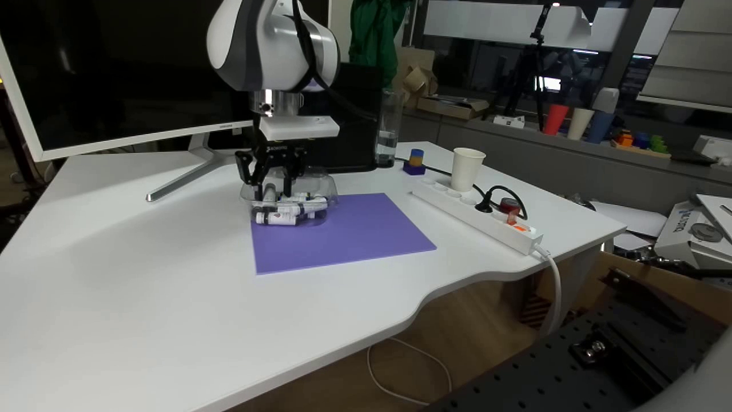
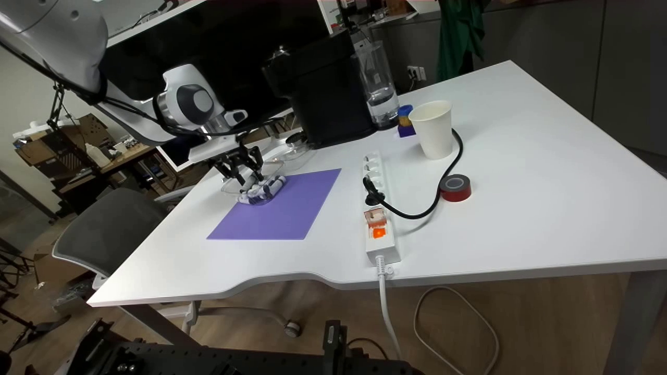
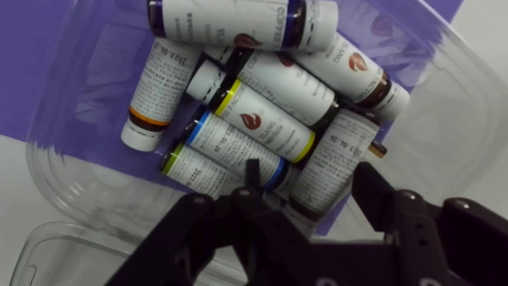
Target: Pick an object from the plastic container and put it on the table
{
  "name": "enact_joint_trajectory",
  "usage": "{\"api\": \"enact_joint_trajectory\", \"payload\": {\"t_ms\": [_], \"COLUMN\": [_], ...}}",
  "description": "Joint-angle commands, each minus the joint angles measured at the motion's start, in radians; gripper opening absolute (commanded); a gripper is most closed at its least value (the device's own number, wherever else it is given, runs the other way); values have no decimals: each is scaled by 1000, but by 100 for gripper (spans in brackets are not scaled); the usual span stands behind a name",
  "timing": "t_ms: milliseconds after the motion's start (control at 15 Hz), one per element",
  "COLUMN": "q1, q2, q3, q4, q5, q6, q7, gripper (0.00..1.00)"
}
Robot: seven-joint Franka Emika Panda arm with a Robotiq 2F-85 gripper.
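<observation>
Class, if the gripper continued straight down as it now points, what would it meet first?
Probably the bottle framed by the open gripper in the wrist view; depth is unclear, so a fingertip might touch the blue-banded bottle first.

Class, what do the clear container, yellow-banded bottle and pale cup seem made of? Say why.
Clear container: probably glossy plastic; highlights cross it and the purple mat shows through. Yellow-banded bottle: perhaps tinted glass or plastic, smooth and dark at the neck; its label looks like paper. Pale cup: likely matte paper, tapered, its lip seemingly rolled.
</observation>
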Motion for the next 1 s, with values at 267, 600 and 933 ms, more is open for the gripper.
{"api": "enact_joint_trajectory", "payload": {"t_ms": [267,600,933], "q1": [4,15,9], "q2": [-31,-141,-284], "q3": [10,-20,-66], "q4": [-8,-123,-315], "q5": [6,-5,-6], "q6": [32,88,165], "q7": [-19,14,48], "gripper": [7,7,7]}}
